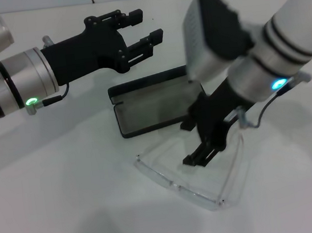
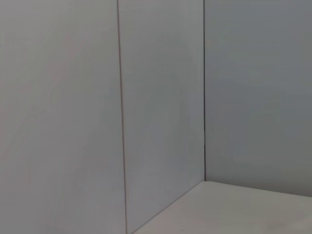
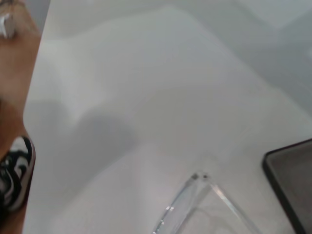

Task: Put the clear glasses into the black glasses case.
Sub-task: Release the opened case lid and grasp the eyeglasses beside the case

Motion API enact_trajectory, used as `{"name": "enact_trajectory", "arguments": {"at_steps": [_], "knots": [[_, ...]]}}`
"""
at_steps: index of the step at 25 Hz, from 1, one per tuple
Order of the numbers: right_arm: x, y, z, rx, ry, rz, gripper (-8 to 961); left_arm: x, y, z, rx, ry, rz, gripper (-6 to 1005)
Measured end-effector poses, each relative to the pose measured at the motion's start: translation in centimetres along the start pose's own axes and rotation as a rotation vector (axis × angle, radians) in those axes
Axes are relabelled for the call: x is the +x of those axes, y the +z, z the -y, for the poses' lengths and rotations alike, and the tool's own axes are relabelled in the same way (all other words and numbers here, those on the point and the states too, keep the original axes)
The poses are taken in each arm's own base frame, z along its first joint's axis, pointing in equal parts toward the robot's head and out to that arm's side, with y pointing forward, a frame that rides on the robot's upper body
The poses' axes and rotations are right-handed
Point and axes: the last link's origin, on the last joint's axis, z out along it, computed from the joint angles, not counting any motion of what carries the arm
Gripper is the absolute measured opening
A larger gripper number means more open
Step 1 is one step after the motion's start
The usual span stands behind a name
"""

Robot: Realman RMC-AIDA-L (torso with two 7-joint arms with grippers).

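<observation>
The clear glasses (image 1: 194, 189), thin transparent plastic with unfolded temples, lie on the white table (image 1: 70, 208) just in front of the open black glasses case (image 1: 154, 106), flat, rounded and grey-lined, no lettering legible, while the left gripper (image 1: 143, 27) hovers open behind it and the right gripper (image 1: 199, 157) reaches down between the temples, its finger state hidden.

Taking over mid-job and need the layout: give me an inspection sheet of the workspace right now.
Surface: white table, bare around the work.
Job's things: clear glasses unfolded on the table, in front of the open black case, not yet inside.
Clutter: nothing seen.
Grippers: right gripper low between the glasses' arms, grip unclear; left gripper open, raised behind the case.
Cables: thin wire at the right wrist.
Surroundings: white tiled wall; floor and a shoe beyond the table edge.
</observation>
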Motion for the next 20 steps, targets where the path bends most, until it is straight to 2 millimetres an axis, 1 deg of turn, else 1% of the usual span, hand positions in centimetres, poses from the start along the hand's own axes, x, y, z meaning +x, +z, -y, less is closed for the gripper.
{"name": "enact_trajectory", "arguments": {"at_steps": [3,4,6,11,14,15,16,20], "knots": [[0.4,-1.4,0.2,-0.012,0.035,0.031,737,0.0,0.0,0.0,0.000,-0.001,0.001,562],[0.4,-1.6,0.0,-0.023,0.037,0.044,734,0.0,0.0,0.0,-0.001,-0.002,0.002,562],[0.4,-1.7,-0.6,-0.041,0.035,0.057,728,-0.1,0.1,0.0,-0.003,-0.004,0.003,562],[-0.1,-0.6,-2.3,-0.105,0.014,0.069,713,0.2,0.5,0.0,-0.013,-0.012,0.005,562],[-0.4,0.3,-2.8,-0.110,0.015,0.071,705,0.4,0.7,0.1,-0.020,-0.015,0.008,562],[-0.4,0.3,-2.8,-0.110,0.015,0.071,702,0.4,0.7,0.1,-0.022,-0.014,0.010,562],[-0.4,1.1,-3.1,-0.100,0.018,0.059,699,0.4,0.8,0.1,-0.024,-0.011,0.012,562],[-0.5,2.6,-3.1,-0.077,0.021,0.031,687,0.4,0.9,0.0,-0.031,-0.007,0.016,562]]}}
